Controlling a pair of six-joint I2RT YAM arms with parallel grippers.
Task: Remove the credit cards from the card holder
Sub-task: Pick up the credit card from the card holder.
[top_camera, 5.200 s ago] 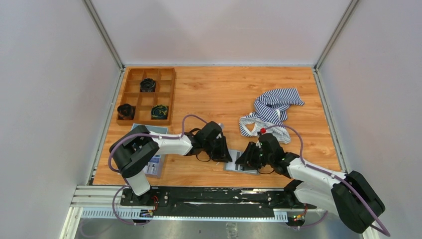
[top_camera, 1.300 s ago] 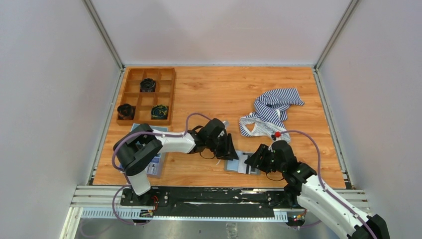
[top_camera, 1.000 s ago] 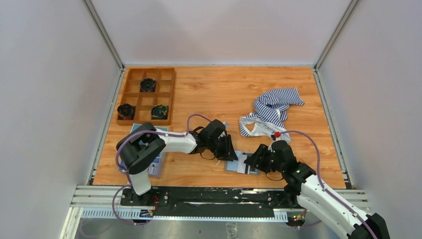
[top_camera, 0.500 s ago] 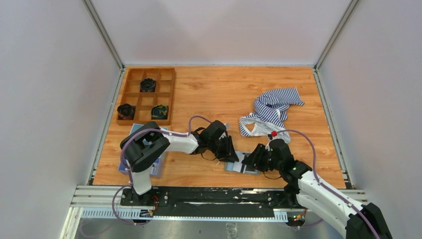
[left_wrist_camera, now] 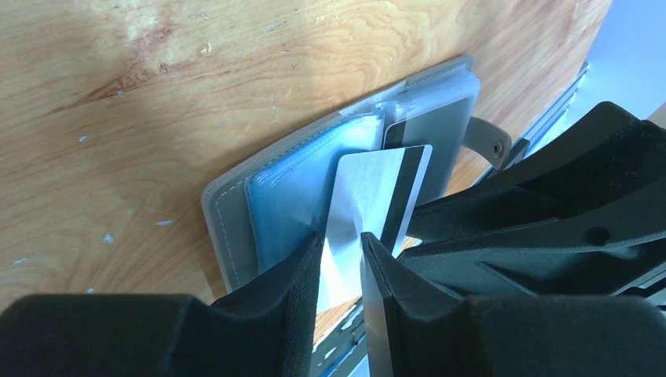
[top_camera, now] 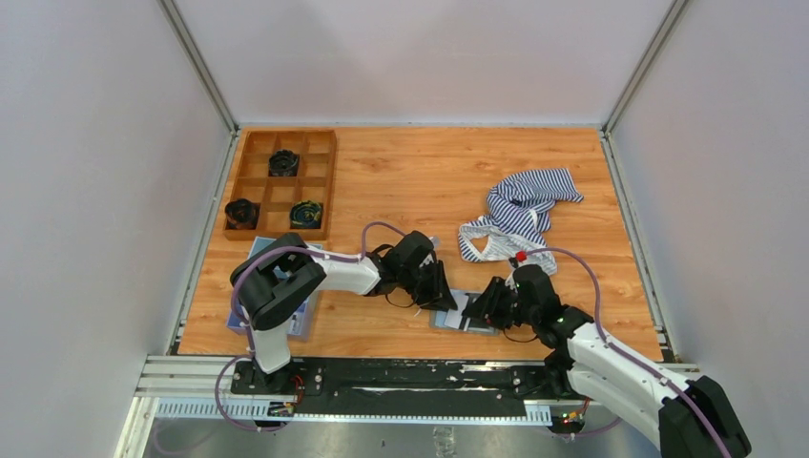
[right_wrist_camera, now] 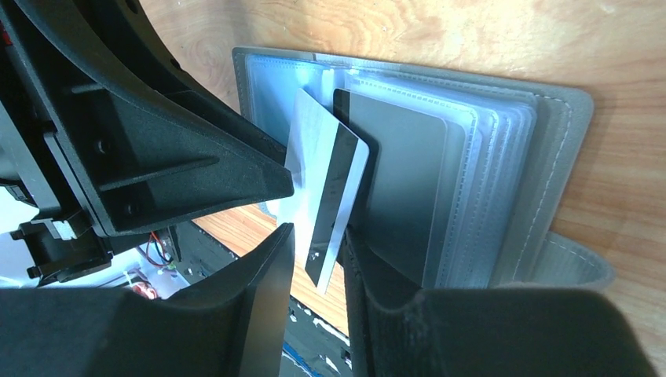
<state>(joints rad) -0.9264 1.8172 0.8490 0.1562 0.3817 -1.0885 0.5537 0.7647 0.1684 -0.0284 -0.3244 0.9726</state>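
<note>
The grey card holder (top_camera: 445,318) (left_wrist_camera: 236,196) (right_wrist_camera: 503,157) lies open on the wooden table near the front edge. Its blue-grey sleeves face up. One credit card (left_wrist_camera: 377,184) (right_wrist_camera: 326,184), silvery with a black stripe, stands up out of it. A dark card (right_wrist_camera: 408,181) stays in a sleeve. My left gripper (top_camera: 441,294) (left_wrist_camera: 342,239) is partly open around the silvery card's end. My right gripper (top_camera: 482,310) (right_wrist_camera: 318,232) faces it from the right. Its jaws are narrow but open around the card's lower corner, with a gap on one side.
A wooden compartment tray (top_camera: 280,181) holding dark round objects stands at the back left. A striped cloth (top_camera: 520,215) lies at the right, behind my right arm. A blue tray (top_camera: 286,310) sits under my left arm. The metal rail (top_camera: 382,372) runs along the near edge.
My right gripper has moved only a little, and its jaws have narrowed. My left gripper has stayed almost still around the card.
</note>
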